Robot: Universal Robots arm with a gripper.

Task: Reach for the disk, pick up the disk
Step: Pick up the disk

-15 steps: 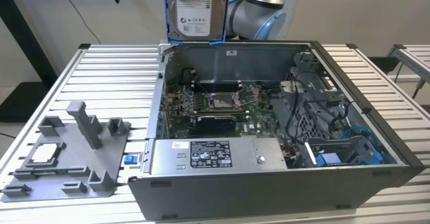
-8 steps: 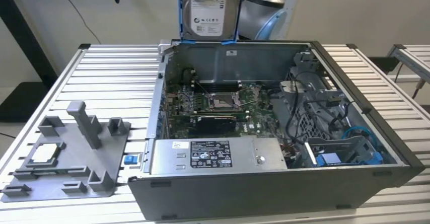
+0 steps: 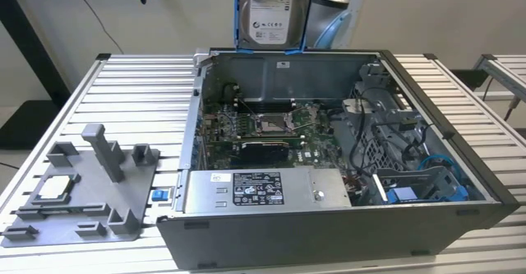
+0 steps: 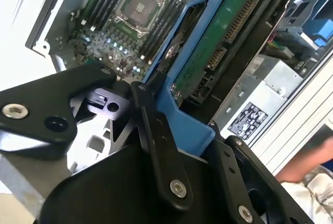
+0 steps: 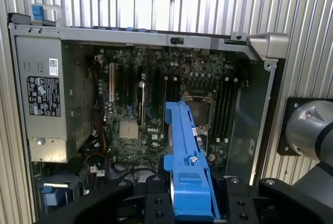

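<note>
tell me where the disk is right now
The disk hangs upright at the top of the exterior view, above the open computer case and its far wall, held by the gripper.

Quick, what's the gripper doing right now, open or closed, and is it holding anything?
Gripper: closed on the disk, holding it by its blue caddy above the open computer case.
</note>
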